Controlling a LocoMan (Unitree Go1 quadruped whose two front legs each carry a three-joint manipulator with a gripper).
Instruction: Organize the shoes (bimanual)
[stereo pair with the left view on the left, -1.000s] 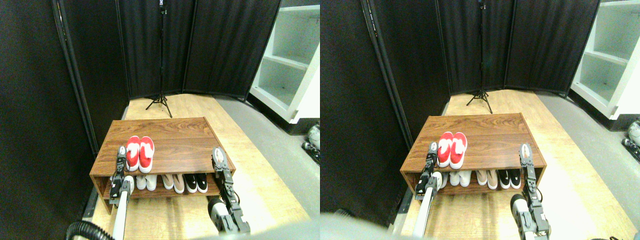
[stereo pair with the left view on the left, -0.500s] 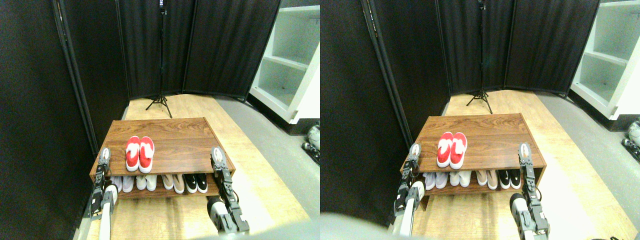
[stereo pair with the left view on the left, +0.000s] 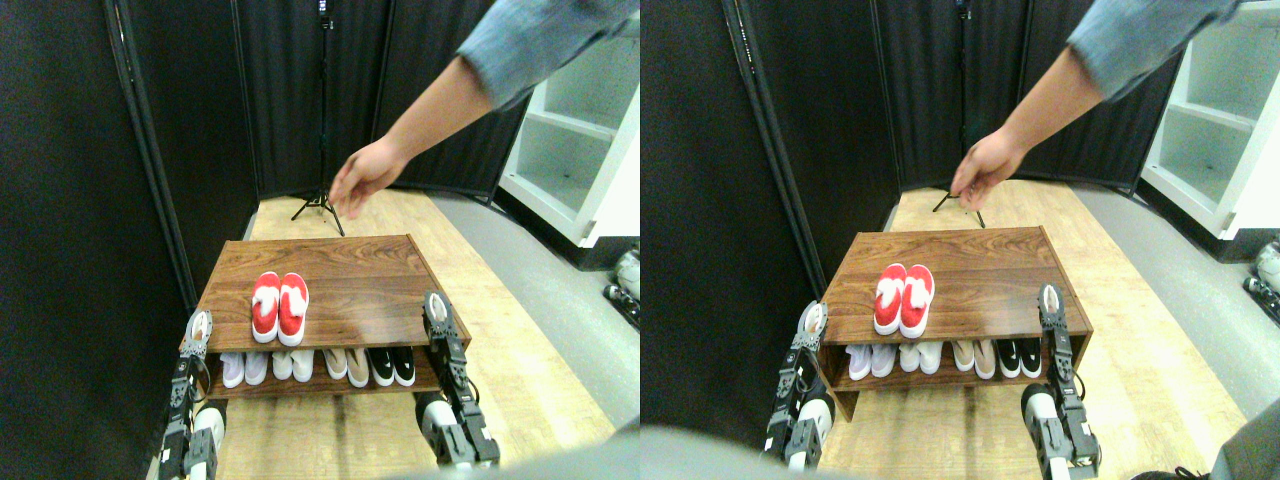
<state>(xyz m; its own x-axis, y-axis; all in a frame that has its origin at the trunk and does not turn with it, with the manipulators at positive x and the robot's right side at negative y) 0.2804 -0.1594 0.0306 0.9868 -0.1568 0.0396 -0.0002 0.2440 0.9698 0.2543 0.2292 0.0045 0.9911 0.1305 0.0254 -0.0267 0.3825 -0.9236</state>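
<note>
A: Left gripper (stereo pair with the left view on the left: 198, 325) has pulled back off the rack, now parked just outside the left front corner. Can't tell from here if its jaws are open or closed, too small. It's holding nothing, though

B: Right one?

A: Right gripper (stereo pair with the left view on the left: 434, 305) hasn't moved, sits at the right front edge of the shoe rack (stereo pair with the left view on the left: 390, 262). Same story on the jaws, can't tell. Not touching any shoe

B: And the red shoes?

A: Red shoes (stereo pair with the left view on the left: 278, 307) paired side by side on the top board, left of middle, toes toward us. Same spot as a second ago

B: So done?

A: Looks like it. Lower shelf has the white, beige and black pairs (stereo pair with the left view on the left: 318, 365) lined up. Also a person's hand (stereo pair with the left view on the left: 358, 179) just came in from top right, hovering above the far edge of the rack. My guess is a reset, so arms should stay clear
</note>
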